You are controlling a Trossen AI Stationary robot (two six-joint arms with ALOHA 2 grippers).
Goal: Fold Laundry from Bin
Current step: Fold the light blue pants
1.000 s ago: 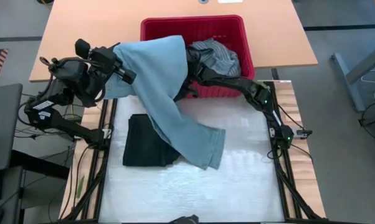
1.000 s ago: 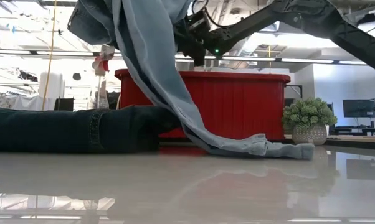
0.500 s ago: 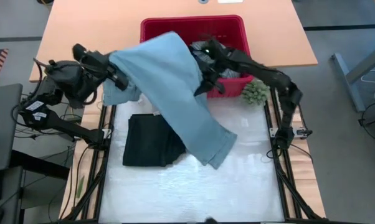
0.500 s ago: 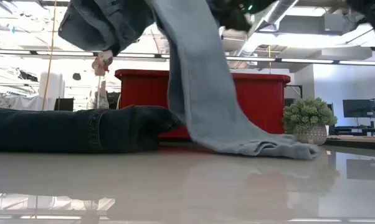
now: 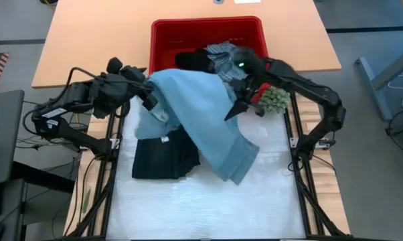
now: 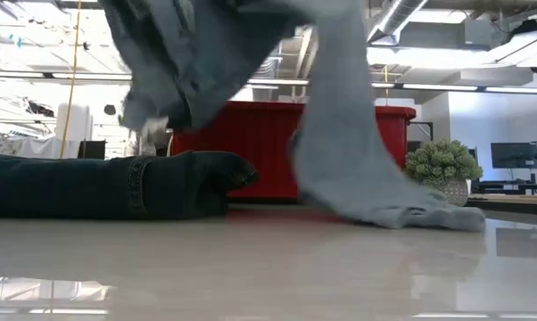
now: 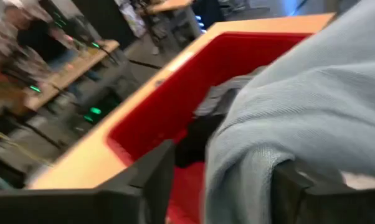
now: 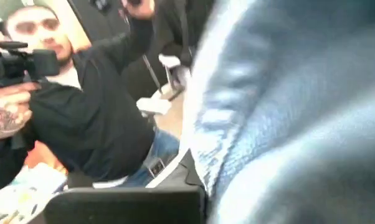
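While both arms lift them over the tabletop (image 5: pixel 188 214), the jeans (image 5: pixel 201 117) hang in front of the red bin (image 5: pixel 163 28). The left end effector (image 5: pixel 151 100) and right end effector (image 5: pixel 233 107) each clench denim. Dark pants (image 5: pixel 158 157) lie beneath.

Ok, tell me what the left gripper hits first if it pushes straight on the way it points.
Probably nothing new: the left gripper already grips the light blue jeans. Beyond that denim, its wrist view looks into the red bin, though depth is unclear.
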